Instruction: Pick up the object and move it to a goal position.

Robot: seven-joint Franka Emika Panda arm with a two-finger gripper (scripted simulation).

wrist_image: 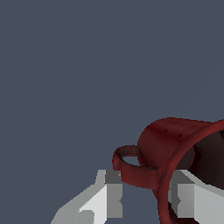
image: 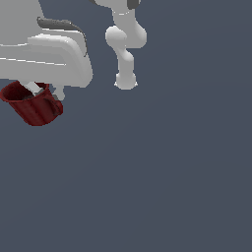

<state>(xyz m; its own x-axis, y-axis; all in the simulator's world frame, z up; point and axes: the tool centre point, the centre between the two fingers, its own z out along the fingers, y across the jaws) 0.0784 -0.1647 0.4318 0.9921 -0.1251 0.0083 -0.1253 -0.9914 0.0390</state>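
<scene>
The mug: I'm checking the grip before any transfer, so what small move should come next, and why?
Probably close the claw firmly on the mug wall. One finger is inside the rim, the other outside by the handle, and the mug hangs tilted, so a loose grip could let it slip.

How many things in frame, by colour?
Dark red: 1, the mug, tilted, with one pincer finger inside its rim and one outside by the handle.
White: 1, the arm with its pincer.
Total: 2.
</scene>
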